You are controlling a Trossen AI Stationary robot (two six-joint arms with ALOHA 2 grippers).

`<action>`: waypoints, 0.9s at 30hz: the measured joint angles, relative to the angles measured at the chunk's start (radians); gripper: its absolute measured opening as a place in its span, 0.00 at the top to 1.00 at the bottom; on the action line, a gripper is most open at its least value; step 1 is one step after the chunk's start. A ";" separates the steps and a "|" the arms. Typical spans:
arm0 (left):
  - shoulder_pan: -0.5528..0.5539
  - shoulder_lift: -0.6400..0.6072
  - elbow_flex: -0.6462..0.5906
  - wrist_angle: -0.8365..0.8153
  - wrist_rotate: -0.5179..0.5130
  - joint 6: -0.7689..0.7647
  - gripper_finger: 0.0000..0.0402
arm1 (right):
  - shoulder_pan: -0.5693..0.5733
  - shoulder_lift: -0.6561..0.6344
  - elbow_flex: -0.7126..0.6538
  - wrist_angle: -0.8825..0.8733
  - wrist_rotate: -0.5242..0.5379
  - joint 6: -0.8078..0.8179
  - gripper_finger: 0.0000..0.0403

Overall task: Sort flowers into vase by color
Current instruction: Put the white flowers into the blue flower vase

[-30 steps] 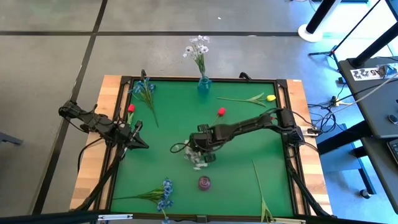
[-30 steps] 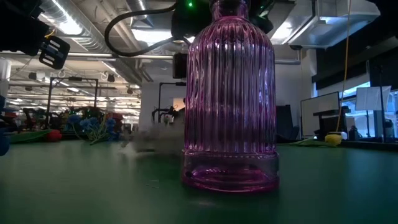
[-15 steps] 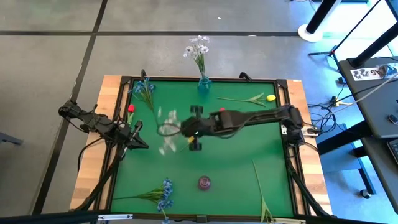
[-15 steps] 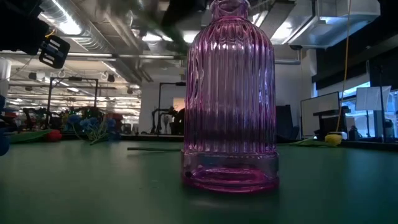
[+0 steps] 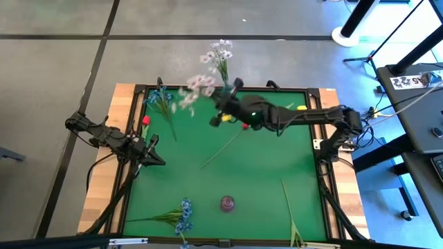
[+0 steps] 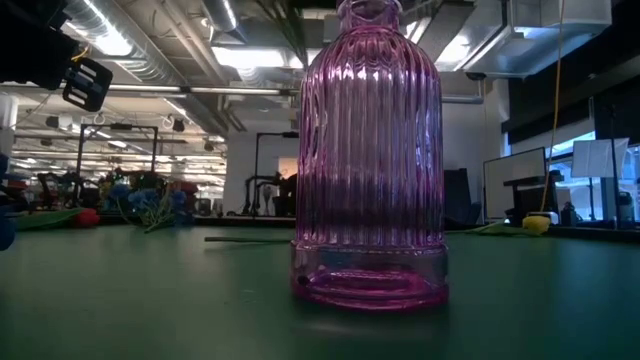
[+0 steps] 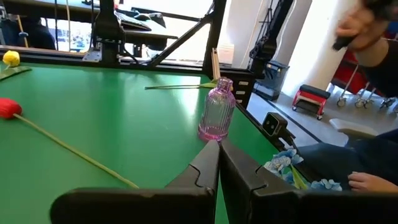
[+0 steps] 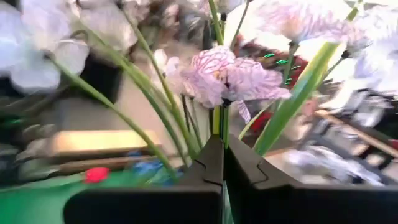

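My right gripper [image 5: 219,105] reaches to the table's far edge beside the blue vase [image 5: 227,94], which holds white flowers [image 5: 221,52]. It is shut on a white sprig [image 5: 194,87] whose blossoms spread to its left. My left gripper [image 5: 156,158] waits shut at the left side, touching nothing. The purple vase [image 5: 228,203] stands near the near edge. Lying flat on the mat are a red bud [image 5: 246,125] with its stem, a yellow bud [image 5: 301,108], another red bud [image 5: 145,121] and blue blooms [image 5: 160,99]. My right gripper pinches the white sprig's green stem [image 8: 219,124] between its two fingers, just below where it branches. The striped white blossoms [image 8: 231,74] stand out beyond the fingertips. In the high view the sprig looks lifted clear of the table; its lower stem is hidden.
More blue blooms [image 5: 181,214] lie at the near left corner and a bare green stem [image 5: 289,206] near the right corner. A black frame [image 5: 315,138] rims the green mat. A person's hand [image 7: 367,180] shows beyond the near edge in the left wrist view.
My right gripper has swung from the table's middle toward the left, then up and toward the far edge beside the blue vase. It carries the white sprig, which was down by the mat and is now lifted clear. The red flower's stem, earlier under the arm, now shows.
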State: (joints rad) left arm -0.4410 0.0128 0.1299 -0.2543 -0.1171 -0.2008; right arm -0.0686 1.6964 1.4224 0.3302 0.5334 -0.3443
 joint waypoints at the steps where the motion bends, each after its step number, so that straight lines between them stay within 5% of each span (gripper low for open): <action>1: 0.000 0.000 0.000 -0.001 0.000 0.000 0.98 | -0.022 -0.001 -0.056 0.127 0.003 -0.004 1.00; 6: 0.000 0.000 0.000 0.000 -0.001 0.000 0.98 | -0.142 -0.009 -0.323 0.636 -0.007 0.024 1.00; 10: 0.000 0.000 0.000 0.001 0.000 0.000 0.98 | -0.211 -0.008 -0.453 0.826 -0.032 0.108 1.00; 27: 0.000 0.000 0.000 0.000 0.002 0.000 0.98 | -0.243 -0.008 -0.481 0.873 -0.025 0.110 1.00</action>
State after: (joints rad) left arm -0.4408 0.0128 0.1299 -0.2539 -0.1146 -0.2008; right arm -0.3111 1.6882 0.9413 1.2034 0.5080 -0.2341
